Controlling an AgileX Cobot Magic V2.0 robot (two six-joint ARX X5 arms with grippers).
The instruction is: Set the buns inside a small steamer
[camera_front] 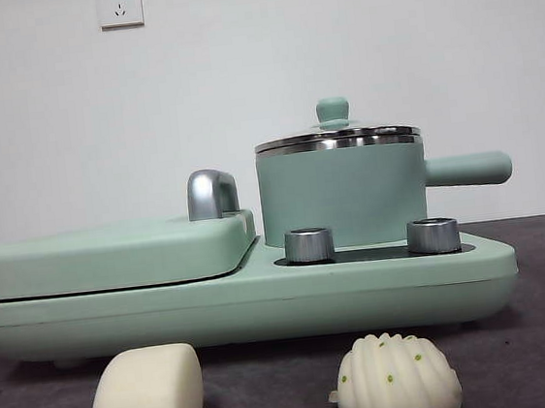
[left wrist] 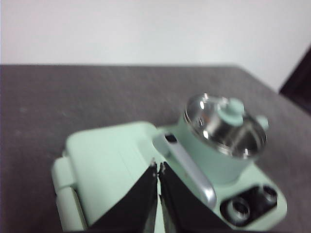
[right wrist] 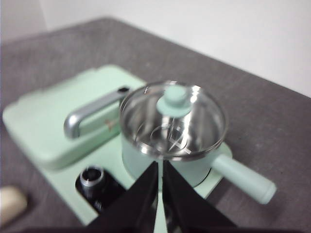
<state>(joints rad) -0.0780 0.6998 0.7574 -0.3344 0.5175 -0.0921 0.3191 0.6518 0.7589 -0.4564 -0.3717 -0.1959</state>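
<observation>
The smooth cream bun (camera_front: pixel 145 401) and the ridged, green-specked bun (camera_front: pixel 396 379) lie on the dark table in front of the appliance. The smooth bun also shows at the edge of the right wrist view (right wrist: pixel 10 205). The small mint-green steamer (camera_front: pixel 343 194) stands on the appliance's right side with its glass lid and green knob (camera_front: pixel 332 112) on. It shows in both wrist views (left wrist: pixel 221 141) (right wrist: pixel 171 133). My left gripper (left wrist: pixel 158 167) is shut and empty, high up, short of the appliance. My right gripper (right wrist: pixel 160 166) is shut and empty, high up, short of the steamer. Neither shows in the front view.
The mint-green appliance base (camera_front: pixel 244 300) carries a flat lidded griddle (camera_front: pixel 112 255) with a steel handle (camera_front: pixel 211 193) on the left. Two steel knobs (camera_front: pixel 308 244) (camera_front: pixel 433 235) sit in front of the steamer. The steamer's handle (camera_front: pixel 469 170) points right.
</observation>
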